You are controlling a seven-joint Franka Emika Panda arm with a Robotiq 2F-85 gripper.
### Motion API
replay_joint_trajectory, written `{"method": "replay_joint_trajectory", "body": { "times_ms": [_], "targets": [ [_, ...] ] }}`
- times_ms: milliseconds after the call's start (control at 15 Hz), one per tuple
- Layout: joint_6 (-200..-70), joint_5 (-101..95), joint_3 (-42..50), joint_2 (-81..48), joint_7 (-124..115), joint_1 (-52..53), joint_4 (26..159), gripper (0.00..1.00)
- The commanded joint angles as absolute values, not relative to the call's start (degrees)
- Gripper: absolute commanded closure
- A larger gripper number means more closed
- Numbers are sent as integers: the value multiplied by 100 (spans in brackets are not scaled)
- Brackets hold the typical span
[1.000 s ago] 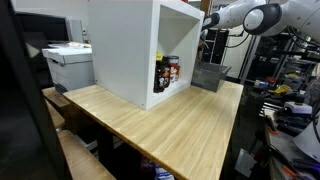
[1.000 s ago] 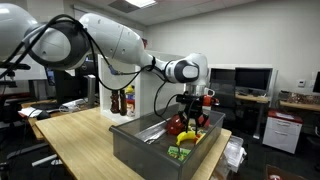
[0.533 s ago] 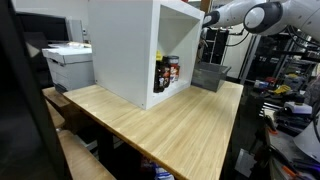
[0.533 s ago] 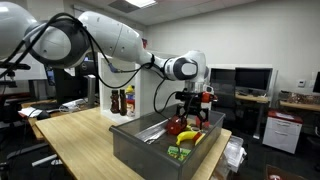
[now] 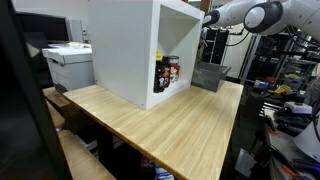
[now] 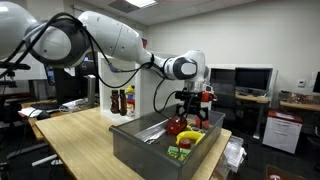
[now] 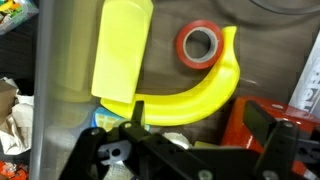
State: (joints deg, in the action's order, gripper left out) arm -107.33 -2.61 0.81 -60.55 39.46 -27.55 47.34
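— What do you get in an exterior view?
— I see a long wooden table (image 5: 170, 125). On it stands a big white cabinet (image 5: 125, 50), open at one side, with some bottles (image 5: 167, 73) on its floor.
— And your arm?
— My arm (image 5: 245, 15) enters at the top, above a grey bin (image 5: 210, 77). The bin stands at the far end of the table, just beside the cabinet. A printer (image 5: 68, 65) is behind the table.

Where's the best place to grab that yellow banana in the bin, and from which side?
Probably mid-curve on the banana, coming straight down from above and closing across its width. It lies flat in the bin, and the red tape roll sits close beside one tip, so that end is crowded.
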Motion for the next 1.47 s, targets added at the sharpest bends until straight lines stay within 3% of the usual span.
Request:
{"method": "replay_joint_trajectory", "body": {
  "times_ms": [0,1400],
  "targets": [
    [-10613,-196,3,-6042,4098,-2811,4805,0],
    [-10229,-274,-32,-6420,4099,-2822,4521,0]
  ]
}}
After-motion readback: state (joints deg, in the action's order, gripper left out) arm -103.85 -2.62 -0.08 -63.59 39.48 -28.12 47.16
